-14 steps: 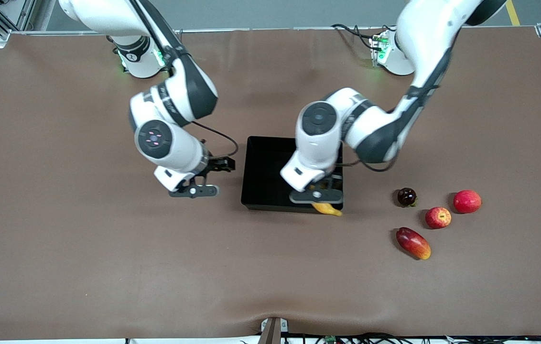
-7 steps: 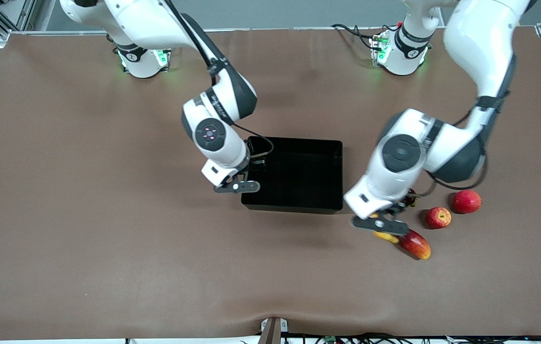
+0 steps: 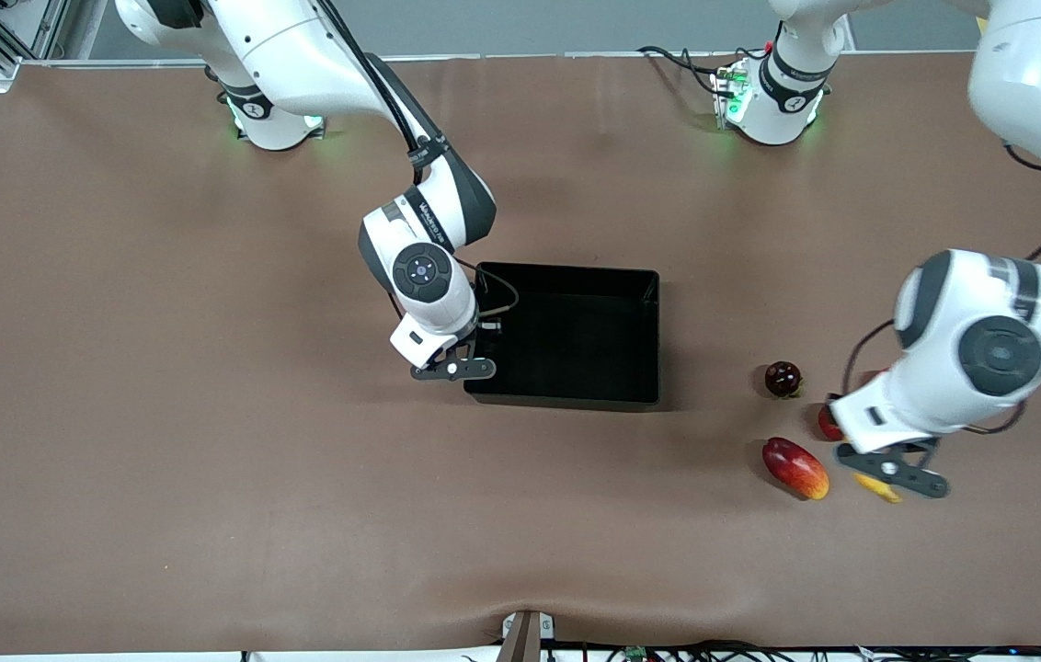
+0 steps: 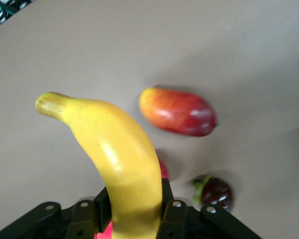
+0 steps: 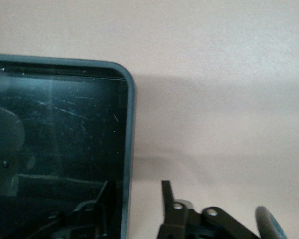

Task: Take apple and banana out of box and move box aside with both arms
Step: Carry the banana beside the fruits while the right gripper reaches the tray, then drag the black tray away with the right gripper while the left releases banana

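1. Over the table toward the left arm's end, just beside the mango, the left gripper is seen clamped on the banana. A second ago the banana was being lifted over the box; it has since been carried clear of it.
2. On the table, the apple is found already out of the box, between the mango and a dark round fruit, and largely hidden by the left wrist.
3. At the box wall toward the right arm's end, the right gripper has been brought in from the open table. In the right wrist view one finger is seen inside the wall and one outside it, with a gap left; the wall is straddled but not yet pinched.
4. The box is shown empty, so unloading is judged nearly complete: only the release of the banana remains.
5. The box is judged to be dragged aside by the right arm alone, without waiting until the left arm is returned.
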`<state>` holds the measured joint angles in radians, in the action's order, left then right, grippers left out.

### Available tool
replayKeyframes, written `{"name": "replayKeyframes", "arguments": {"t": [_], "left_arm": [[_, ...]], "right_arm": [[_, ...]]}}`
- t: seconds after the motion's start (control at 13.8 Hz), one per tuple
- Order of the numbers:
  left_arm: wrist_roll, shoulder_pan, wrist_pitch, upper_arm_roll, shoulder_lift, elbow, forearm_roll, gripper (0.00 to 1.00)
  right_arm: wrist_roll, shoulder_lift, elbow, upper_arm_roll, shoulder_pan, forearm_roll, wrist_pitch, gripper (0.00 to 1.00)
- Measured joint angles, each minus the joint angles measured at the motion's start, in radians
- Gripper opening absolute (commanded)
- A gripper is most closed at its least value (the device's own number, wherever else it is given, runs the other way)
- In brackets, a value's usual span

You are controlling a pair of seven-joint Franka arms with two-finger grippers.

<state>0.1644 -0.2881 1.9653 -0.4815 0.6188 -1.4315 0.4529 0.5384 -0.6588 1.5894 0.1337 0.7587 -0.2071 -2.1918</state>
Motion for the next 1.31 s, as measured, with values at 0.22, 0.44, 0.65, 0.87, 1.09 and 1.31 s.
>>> {"name": "replayKeyframes", "arguments": {"t": [0.22,0.44,0.65,0.87,1.09,1.31], "left_arm": [[0.149,-0.078,0.103,0.003,0.056,-0.011,0.000,0.00],[0.302,-0.086,0.256,0.034,0.125,-0.011,0.022,0.00],[0.446,-0.083,0.365,0.077,0.183,-0.012,0.028,0.00],[0.503,-0.089,0.399,0.096,0.240,-0.012,0.028,0.00],[0.503,-0.097,0.406,0.097,0.274,-0.011,0.028,0.00],[0.503,-0.097,0.407,0.097,0.280,-0.011,0.028,0.82]], "right_arm": [[0.044,0.006,-0.004,0.001,-0.003,-0.001,0.007,0.00],[0.045,0.064,-0.018,0.010,-0.068,0.000,0.136,0.00],[-0.039,0.158,-0.021,0.018,-0.214,0.012,0.312,0.00],[-0.260,0.220,-0.015,0.024,-0.425,0.014,0.427,0.00],[-0.496,0.227,0.010,0.024,-0.620,0.014,0.434,0.00],[-0.667,0.219,0.027,0.023,-0.739,0.015,0.404,0.00]]}}
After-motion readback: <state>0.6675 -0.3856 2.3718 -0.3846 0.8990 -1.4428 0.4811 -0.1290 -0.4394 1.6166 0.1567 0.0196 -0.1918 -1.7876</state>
